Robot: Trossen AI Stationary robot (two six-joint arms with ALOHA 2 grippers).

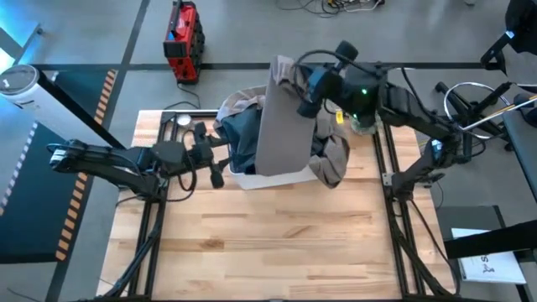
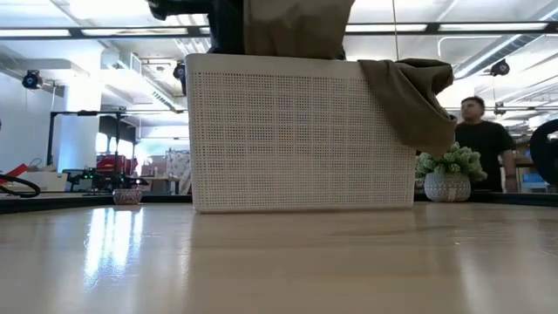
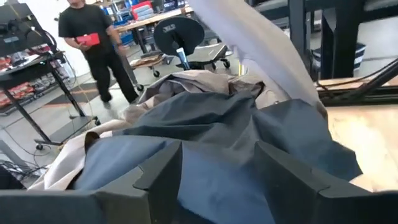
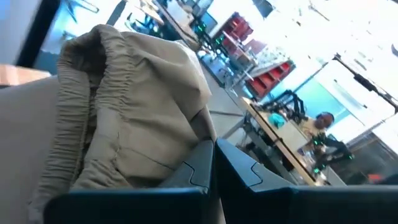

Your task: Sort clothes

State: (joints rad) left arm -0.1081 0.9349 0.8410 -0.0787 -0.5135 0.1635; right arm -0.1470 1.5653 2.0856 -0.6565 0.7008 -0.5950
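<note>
Right gripper (image 1: pixel 295 89): closed on the taupe garment (image 1: pixel 281 117), which hung above the white bin (image 2: pixel 301 135).
Left gripper (image 1: pixel 220 157): fingers apart, nothing between them, just beside the bin's left edge.
Grey-blue shirt (image 3: pixel 217 143): heaped in the bin.
Person (image 3: pixel 87 43): stood beyond the table.

Overhead camera stares straight down on the whole table (image 1: pixel 277 235) and both arms. The low one sits at tabletop level, close to the white bin (image 2: pixel 301 135), facing the room behind. Each wrist camera looks past its own fingers, tight on fabric — bin and clothes (image 3: pixel 217 124) are shared ground.
</note>
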